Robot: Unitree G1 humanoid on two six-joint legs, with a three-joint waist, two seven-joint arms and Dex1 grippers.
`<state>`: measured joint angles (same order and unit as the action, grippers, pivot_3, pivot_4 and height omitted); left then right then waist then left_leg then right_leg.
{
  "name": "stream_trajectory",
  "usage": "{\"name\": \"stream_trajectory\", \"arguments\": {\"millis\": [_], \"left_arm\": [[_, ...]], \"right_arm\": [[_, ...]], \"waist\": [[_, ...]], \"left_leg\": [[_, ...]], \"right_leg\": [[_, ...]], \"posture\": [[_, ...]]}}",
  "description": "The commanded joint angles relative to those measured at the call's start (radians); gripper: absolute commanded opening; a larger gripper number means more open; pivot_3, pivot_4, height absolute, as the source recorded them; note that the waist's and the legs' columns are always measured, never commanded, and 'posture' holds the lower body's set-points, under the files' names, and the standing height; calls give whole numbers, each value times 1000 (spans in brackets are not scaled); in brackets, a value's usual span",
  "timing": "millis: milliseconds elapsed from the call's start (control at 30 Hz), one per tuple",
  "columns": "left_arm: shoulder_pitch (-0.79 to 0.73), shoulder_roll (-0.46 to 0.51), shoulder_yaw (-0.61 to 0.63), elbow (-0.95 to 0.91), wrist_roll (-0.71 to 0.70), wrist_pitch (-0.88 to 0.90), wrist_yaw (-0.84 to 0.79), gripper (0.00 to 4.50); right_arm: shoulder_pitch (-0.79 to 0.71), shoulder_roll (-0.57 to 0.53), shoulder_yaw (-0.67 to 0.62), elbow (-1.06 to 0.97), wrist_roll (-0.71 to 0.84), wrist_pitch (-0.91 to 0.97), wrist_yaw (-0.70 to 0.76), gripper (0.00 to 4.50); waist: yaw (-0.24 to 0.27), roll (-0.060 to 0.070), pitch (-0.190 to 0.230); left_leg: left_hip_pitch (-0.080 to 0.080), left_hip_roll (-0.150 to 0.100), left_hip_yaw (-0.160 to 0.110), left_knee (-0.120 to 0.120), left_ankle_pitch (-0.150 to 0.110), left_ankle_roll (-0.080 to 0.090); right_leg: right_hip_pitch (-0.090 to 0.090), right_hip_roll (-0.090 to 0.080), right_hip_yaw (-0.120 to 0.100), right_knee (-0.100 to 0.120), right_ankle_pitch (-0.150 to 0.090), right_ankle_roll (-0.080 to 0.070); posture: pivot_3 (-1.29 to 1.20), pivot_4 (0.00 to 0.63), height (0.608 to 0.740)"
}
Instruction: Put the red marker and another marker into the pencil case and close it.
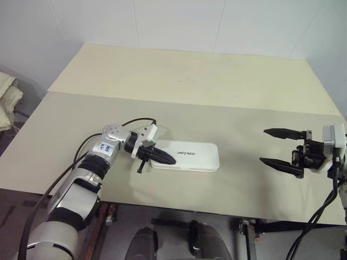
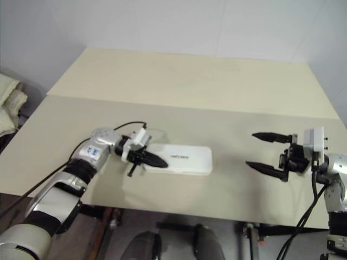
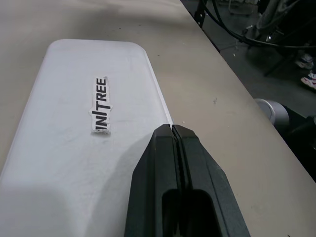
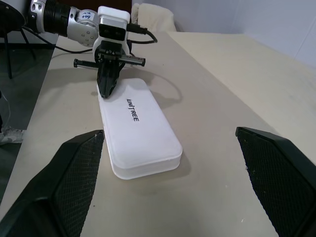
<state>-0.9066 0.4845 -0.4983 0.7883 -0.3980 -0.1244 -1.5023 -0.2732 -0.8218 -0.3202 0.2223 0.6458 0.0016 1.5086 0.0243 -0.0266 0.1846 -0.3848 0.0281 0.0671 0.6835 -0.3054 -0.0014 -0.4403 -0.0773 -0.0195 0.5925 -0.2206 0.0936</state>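
The white pencil case lies flat on the table with its lid down, dark lettering on top. My left gripper is shut, its tip resting over the case's left end near the front edge; in the left wrist view the closed fingers sit over the lid. My right gripper hovers well to the right of the case, open wide, with nothing between its fingers; its view looks along the case toward the left gripper. The red marker and the other marker are out of view.
The case lies on a grey-beige table top near its front edge. A lighter cream board covers the far half. A pale cloth bundle sits off the table at the far left. Cables hang below the front edge.
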Motion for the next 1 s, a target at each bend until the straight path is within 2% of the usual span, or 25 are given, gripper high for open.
{"name": "stream_trajectory", "arguments": {"millis": [33,133,200,333,567,667,800,1000], "left_arm": [[-19,-2,-73,44,70,-7,-112,20],[-45,-12,-75,76,98,-23,-112,20],[-56,-26,-57,90,111,-30,-112,20],[-57,-26,-29,54,97,-12,-112,20],[7,-1,129,-140,5,50,-109,20],[64,9,220,-256,-37,61,-41,20],[100,22,317,-334,-3,48,91,20],[197,58,453,-491,-21,35,198,20]], "right_arm": [[-18,-16,-26,-28,15,1,13,4500],[-19,-14,-26,-29,12,-2,8,4500],[-19,-13,-27,-28,8,-4,3,4500],[-20,-14,-28,-23,4,-8,-1,4500],[-48,-8,-14,5,-2,-7,10,4500],[-73,-7,-1,27,-1,1,28,4500],[-111,-5,11,60,4,4,52,4500],[-196,-1,46,130,-14,4,51,4500]], "waist": [[0,0,0],[-1,0,0],[-2,0,0],[-4,0,0],[-13,0,1],[-22,1,1],[-26,1,2],[-31,2,2]], "left_leg": [[1,0,0,0,0,0],[4,0,0,0,0,0],[10,0,0,0,0,0],[12,1,0,0,0,1],[11,1,0,-1,0,1],[12,1,0,-2,0,0],[12,2,-1,-3,0,0],[15,2,-1,-3,0,0]], "right_leg": [[1,0,0,0,0,0],[5,0,0,-1,0,0],[12,0,-1,-3,-5,-8],[14,0,1,-5,-6,-11],[11,0,3,-3,-3,-6],[11,0,2,-2,-2,-4],[11,0,2,-1,-2,-4],[11,0,5,-1,-2,-4]], "posture": [[0,150,740],[0,150,740],[0,150,740],[0,150,740],[0,150,740],[0,150,740],[0,150,740],[0,150,740]]}}
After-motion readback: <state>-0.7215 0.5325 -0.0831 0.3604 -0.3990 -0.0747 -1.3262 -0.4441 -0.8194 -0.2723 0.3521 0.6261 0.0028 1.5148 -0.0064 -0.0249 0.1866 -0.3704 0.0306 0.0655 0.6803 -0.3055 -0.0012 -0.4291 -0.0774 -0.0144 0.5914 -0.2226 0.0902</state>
